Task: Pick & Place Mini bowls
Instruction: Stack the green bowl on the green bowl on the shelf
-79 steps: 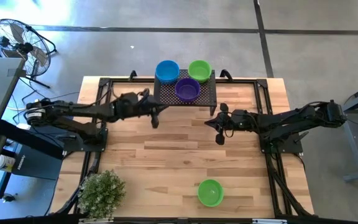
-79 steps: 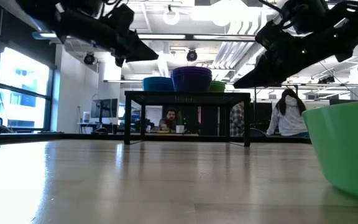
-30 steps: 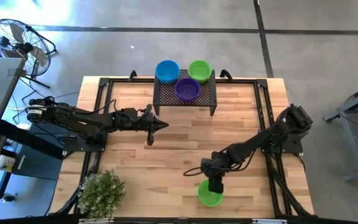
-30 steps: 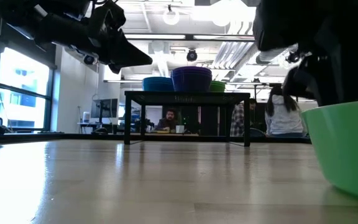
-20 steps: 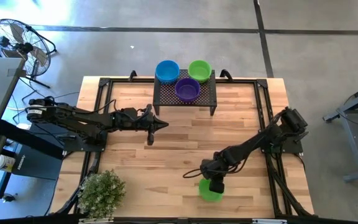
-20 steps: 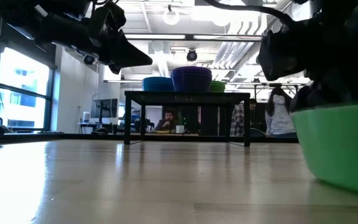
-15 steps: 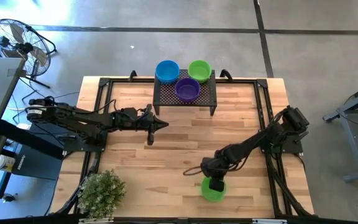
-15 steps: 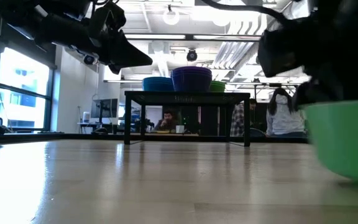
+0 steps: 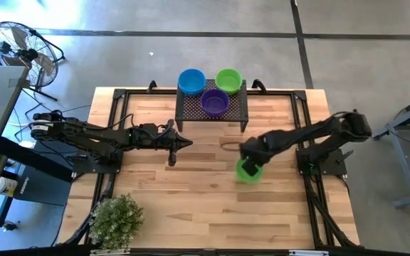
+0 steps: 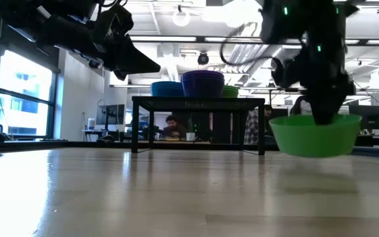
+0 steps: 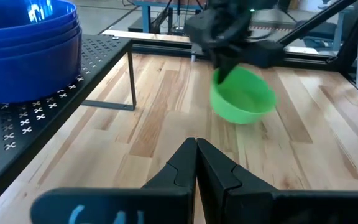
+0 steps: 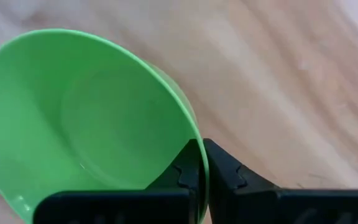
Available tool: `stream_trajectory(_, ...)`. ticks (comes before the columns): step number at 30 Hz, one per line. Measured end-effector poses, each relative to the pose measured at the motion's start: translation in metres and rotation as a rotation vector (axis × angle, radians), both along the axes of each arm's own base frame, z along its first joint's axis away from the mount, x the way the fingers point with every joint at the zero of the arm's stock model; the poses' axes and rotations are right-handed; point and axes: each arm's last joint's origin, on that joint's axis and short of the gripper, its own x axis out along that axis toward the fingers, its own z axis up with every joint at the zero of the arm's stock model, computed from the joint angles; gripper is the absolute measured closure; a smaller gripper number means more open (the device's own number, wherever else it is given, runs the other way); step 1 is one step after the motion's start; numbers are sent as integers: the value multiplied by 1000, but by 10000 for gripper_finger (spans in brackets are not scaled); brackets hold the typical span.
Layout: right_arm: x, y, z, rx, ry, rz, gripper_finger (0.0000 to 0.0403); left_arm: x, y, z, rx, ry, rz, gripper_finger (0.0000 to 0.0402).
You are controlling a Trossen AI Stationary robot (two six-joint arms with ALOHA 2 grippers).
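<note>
Mini bowls are counted as four groups in the high view: a blue stack (image 9: 191, 81), a green one (image 9: 228, 80) and a purple one (image 9: 215, 102) on the black perforated rack (image 9: 235, 108) at the table's far edge, and one single green bowl (image 9: 248, 171) held above the wooden table (image 9: 191, 192), right of centre. How many bowls each stack holds cannot be told. The single bowl is a plain, round, bright green plastic piece with a smooth inside; its mouth is turned upward, and in the low view its rim is seen roughly level, clear of the tabletop. It is gripped at the rim by the right gripper (image 12: 200, 163), whose fingers are pinched together on the wall. The left gripper (image 11: 196, 163) is clenched with nothing in it, above the table in front of the rack's left end.
</note>
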Motion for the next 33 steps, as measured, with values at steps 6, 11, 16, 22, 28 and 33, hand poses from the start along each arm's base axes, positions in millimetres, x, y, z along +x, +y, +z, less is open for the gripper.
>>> stream_trajectory(6,-31,-34,-21,-5,-63,-128,398,0,0,0,1,2,0,399)
stream_trajectory(11,-44,-45,-22,-51,-140,-118,365,0,0,0,8,3,0,399)
stream_trajectory(16,-45,-46,-1,-123,-169,-9,307,0,0,0,8,3,0,399)
stream_trajectory(22,-39,-20,33,-180,-207,410,279,0,0,1,6,-9,-8,399)
stream_trajectory(28,-35,17,24,-157,-184,603,293,-1,0,-2,0,-129,-5,401)
stream_trajectory(33,-29,36,8,-142,-137,642,294,-16,3,-17,-1,-231,121,401)
